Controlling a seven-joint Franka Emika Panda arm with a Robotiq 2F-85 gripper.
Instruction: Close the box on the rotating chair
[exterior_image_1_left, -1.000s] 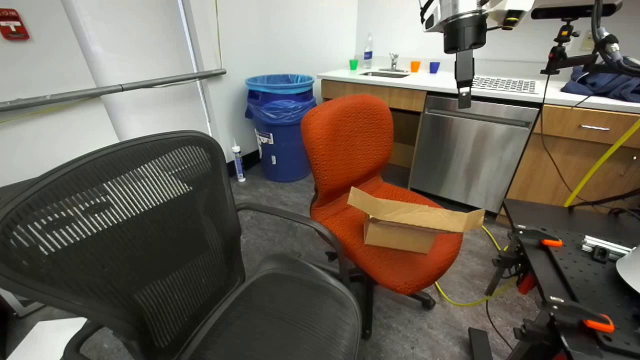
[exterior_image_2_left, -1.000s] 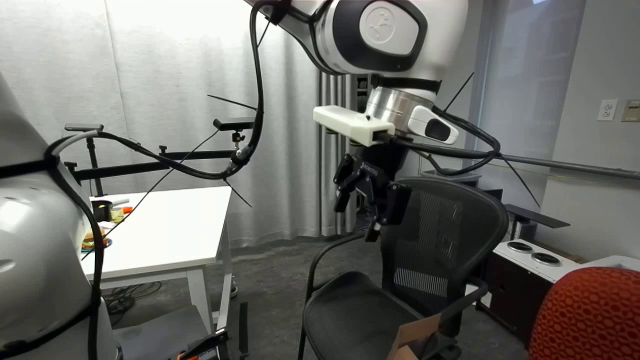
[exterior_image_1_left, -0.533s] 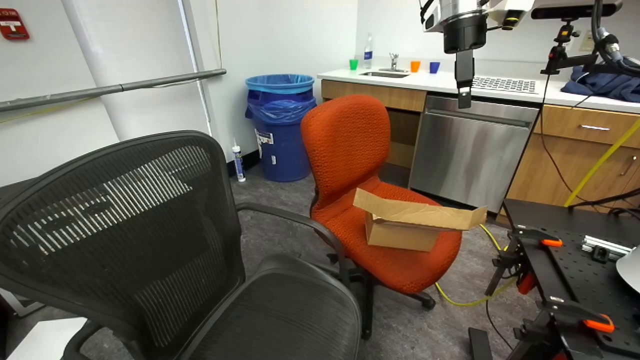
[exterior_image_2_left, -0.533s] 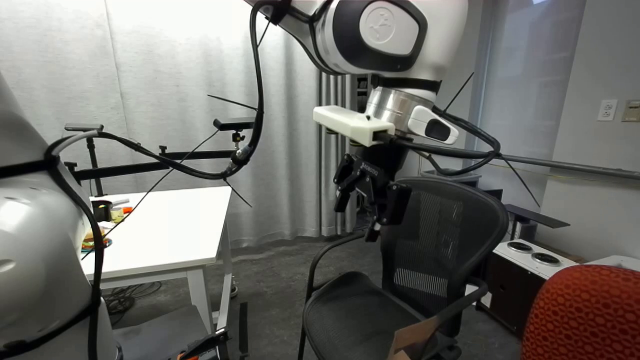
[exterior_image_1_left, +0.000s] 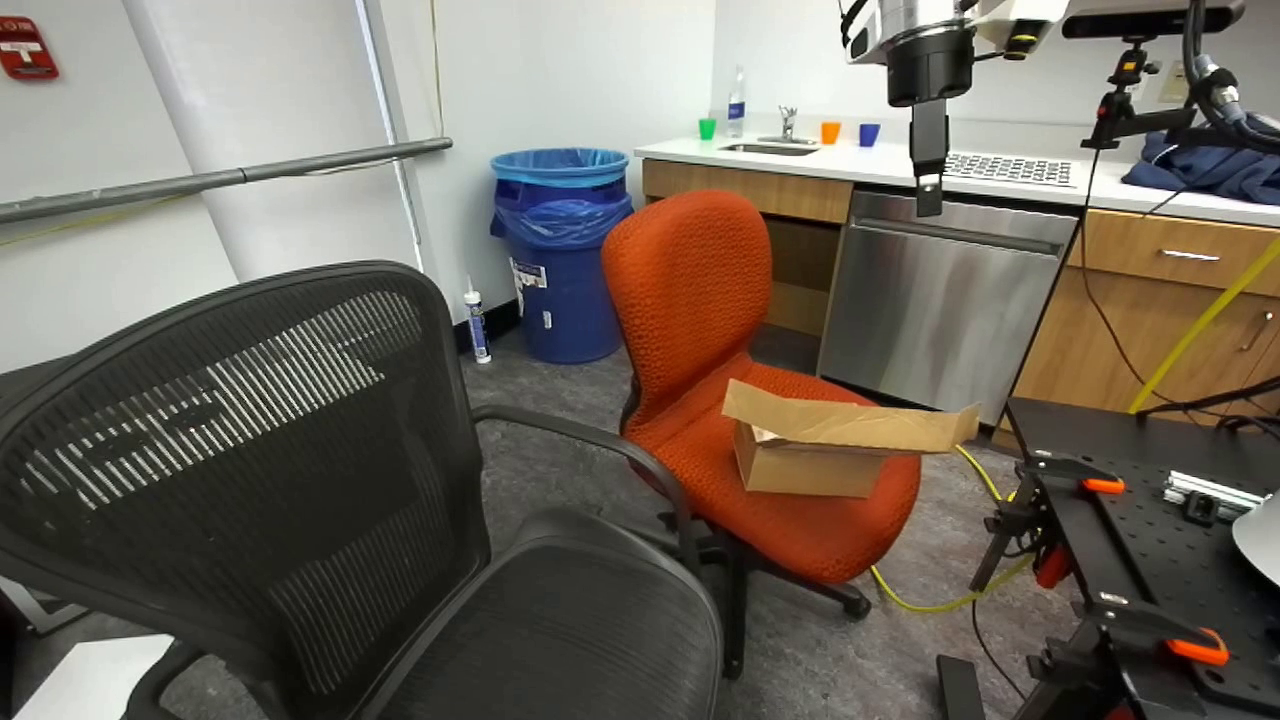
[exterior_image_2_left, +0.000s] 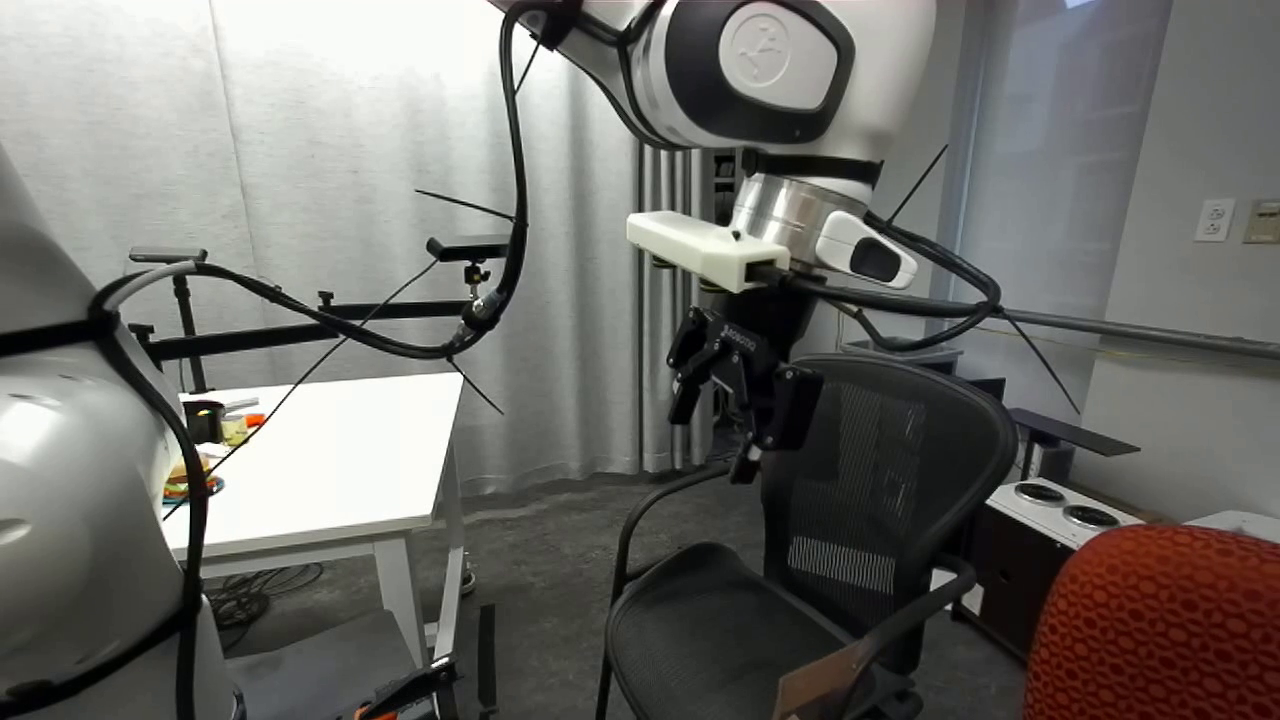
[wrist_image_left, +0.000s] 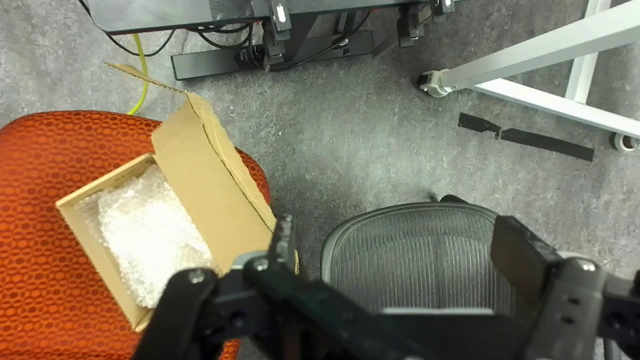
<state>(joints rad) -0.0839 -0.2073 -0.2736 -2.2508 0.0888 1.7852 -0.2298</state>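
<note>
The tan cardboard box (exterior_image_1_left: 812, 470) sits on the seat of the orange-red rotating chair (exterior_image_1_left: 690, 275) with its flaps raised. In the wrist view the open box (wrist_image_left: 95, 262) holds bubble wrap, and its lid flap (wrist_image_left: 212, 185) leans out to the right. In an exterior view only a flap of the box (exterior_image_2_left: 815, 685) and the top of the rotating chair (exterior_image_2_left: 1160, 630) show. My gripper (wrist_image_left: 400, 245) is open and empty, above and to the right of the box in the wrist view. It hangs high in both exterior views (exterior_image_2_left: 715, 435) (exterior_image_1_left: 930, 190), touching nothing.
A black mesh office chair (exterior_image_1_left: 590, 640) stands beside the rotating chair, under my gripper in the wrist view (wrist_image_left: 420, 260). A black table (exterior_image_1_left: 1160, 540) with orange-tipped clamps is near the box. A white table (exterior_image_2_left: 340, 450), a blue bin (exterior_image_1_left: 565, 270) and a counter stand further off.
The rotating chair has turned slightly, carrying the box a little to the right in an exterior view. Its backrest has shifted left in an exterior view. My arm and gripper have not visibly moved.
</note>
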